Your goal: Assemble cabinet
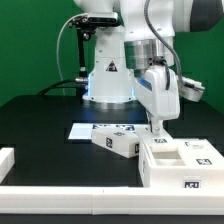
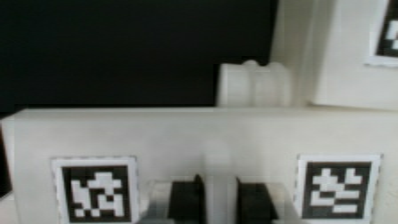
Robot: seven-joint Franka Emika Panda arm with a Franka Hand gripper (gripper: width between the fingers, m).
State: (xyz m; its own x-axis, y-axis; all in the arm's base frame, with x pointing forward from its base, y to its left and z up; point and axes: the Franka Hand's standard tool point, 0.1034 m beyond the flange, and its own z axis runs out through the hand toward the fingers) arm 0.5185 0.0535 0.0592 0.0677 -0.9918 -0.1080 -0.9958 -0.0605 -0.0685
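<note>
The white cabinet body (image 1: 182, 160), a compartmented box with tags, lies at the front of the exterior view's right. My gripper (image 1: 157, 128) comes straight down onto its far left edge. In the wrist view the body's tagged face (image 2: 196, 140) fills the lower half. My gripper (image 2: 219, 200) is shut on a thin white wall of the body, which shows as a narrow strip between the two dark fingers (image 2: 183, 203). A smaller white rectangular piece (image 1: 118, 142) with tags lies on the table to the body's left. A white part with a rounded knob (image 2: 258, 85) shows just beyond the body.
The marker board (image 1: 92, 129) lies flat behind the smaller piece. A white L-shaped rail (image 1: 40, 190) runs along the table's front and left edges. The arm's base (image 1: 108, 80) stands at the back centre. Black table (image 2: 125, 50) shows beyond the body.
</note>
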